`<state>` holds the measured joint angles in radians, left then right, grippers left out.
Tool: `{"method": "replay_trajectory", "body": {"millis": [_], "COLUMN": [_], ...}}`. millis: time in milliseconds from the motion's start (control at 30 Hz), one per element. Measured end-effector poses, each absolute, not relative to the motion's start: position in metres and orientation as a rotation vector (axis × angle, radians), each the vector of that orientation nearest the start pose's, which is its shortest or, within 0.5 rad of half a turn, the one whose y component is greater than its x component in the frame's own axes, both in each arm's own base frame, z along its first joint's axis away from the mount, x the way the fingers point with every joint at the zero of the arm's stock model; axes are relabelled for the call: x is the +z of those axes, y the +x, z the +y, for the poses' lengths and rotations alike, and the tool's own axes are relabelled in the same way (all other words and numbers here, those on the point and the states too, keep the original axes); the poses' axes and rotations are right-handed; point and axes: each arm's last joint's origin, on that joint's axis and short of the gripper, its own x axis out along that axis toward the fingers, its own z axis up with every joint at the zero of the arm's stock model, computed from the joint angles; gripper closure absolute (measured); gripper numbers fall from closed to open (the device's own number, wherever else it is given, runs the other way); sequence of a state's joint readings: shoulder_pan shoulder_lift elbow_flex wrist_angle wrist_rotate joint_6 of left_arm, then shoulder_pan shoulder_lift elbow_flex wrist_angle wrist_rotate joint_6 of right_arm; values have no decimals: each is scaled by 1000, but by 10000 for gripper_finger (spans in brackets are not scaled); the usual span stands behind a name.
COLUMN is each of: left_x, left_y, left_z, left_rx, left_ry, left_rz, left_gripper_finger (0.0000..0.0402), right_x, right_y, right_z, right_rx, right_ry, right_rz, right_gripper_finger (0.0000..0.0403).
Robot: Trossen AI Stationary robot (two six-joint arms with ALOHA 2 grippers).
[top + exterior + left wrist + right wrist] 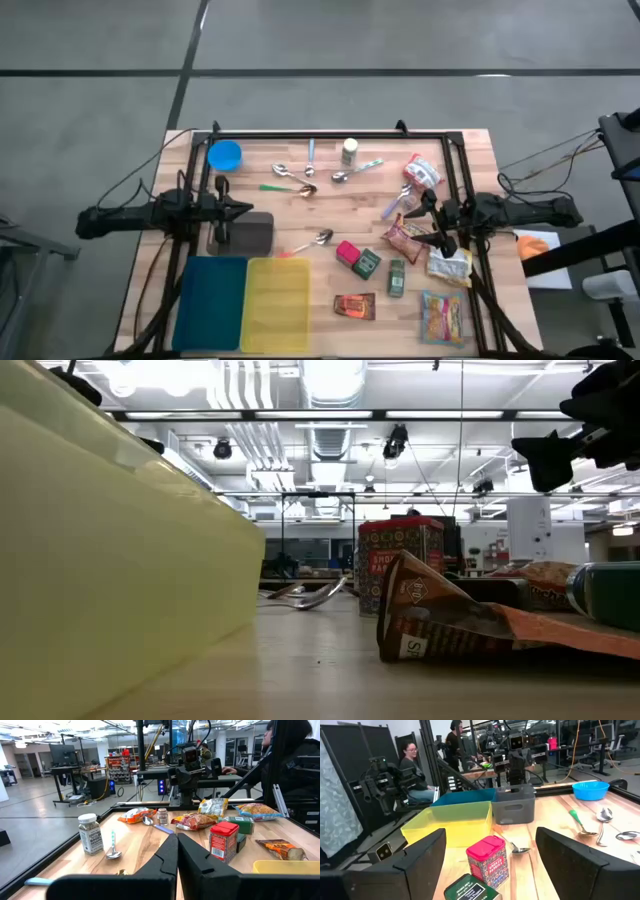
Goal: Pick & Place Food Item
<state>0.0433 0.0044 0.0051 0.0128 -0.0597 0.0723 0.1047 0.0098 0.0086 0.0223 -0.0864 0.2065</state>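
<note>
**Right arm poised over the snacks**

While the right gripper hovers wide open and empty above the crinkled red-brown snack packet from overhead, its wrist view faces the red-lidded patterned tin; I judge descent comes next. The left gripper waits closed.

A wooden table is carrying a blue bowl at upper left, spoons along the top, a grey bin, blue tray and yellow tray at lower left, and snack packets lying at right.
</note>
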Motion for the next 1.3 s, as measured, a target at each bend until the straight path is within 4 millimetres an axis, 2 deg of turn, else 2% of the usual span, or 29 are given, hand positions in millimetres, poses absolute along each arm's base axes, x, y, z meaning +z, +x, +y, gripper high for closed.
{"method": "replay_trajectory", "body": {"millis": [1300], "left_x": [166], "left_y": [97], "left_z": [6], "left_rx": [103], "left_ry": [72], "left_rz": [-10], "left_gripper_finger": [391], "right_x": [168], "right_y": [97], "right_z": [13], "right_rx": [191], "right_ry": [206], "right_rz": [-2], "right_gripper_finger": [100]}}
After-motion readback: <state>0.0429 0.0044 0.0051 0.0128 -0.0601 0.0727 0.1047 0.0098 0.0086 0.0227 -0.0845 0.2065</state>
